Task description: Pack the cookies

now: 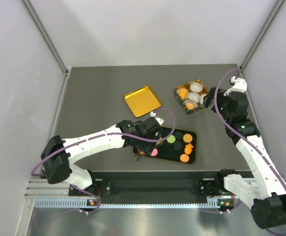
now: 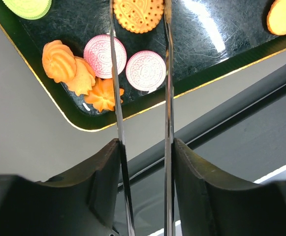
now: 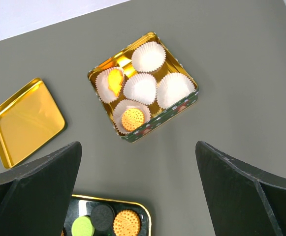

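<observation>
Cookies lie on a black gold-rimmed tray. The left wrist view shows two pink round ones, orange flower-shaped ones, a green one and an orange disc. My left gripper is shut on thin metal tongs. The tong blades stand apart either side of an orange round cookie at the frame's top edge; I cannot tell if they squeeze it. In the top view this gripper hangs over the tray's left end. My right gripper is open, empty, and high beside the tin.
A green-sided square tin holds several white paper cups; one holds an orange round cookie, another an orange piece. The tin stands at the back right. A gold square tray lies left of it. The table's near edge runs just below the black tray.
</observation>
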Motion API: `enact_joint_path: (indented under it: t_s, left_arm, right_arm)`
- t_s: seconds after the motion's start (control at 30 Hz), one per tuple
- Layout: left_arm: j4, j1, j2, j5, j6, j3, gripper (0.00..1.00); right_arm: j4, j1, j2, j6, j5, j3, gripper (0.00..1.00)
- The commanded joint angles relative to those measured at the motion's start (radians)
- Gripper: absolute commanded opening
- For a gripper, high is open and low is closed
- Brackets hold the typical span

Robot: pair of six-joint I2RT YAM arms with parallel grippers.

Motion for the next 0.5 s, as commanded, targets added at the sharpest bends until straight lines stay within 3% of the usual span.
enact_joint_path:
  t_s: [0.0, 0.03, 0.17, 0.47]
  left_arm:
    - [0.010, -0.005, -0.005, 0.002, -0.002, 0.014, 0.48]
    - [0.004, -0.005, -0.010, 0.001, 0.001, 0.025, 0.43]
    - [-0.028, -0.005, -0.018, -0.025, 0.012, 0.069, 0.40]
    - [-0.067, -0.003, -0.035, -0.070, 0.027, 0.175, 0.40]
  right_arm:
    - [0.030, -0.014, -0.010, -0.010, 0.002, 0.016, 1.00]
    - [0.030, -0.013, -0.010, -0.009, 0.004, 0.018, 1.00]
    - [0.030, -0.014, -0.010, -0.009, 0.002, 0.016, 1.00]
    - [0.030, -0.013, -0.013, -0.009, 0.005, 0.016, 1.00]
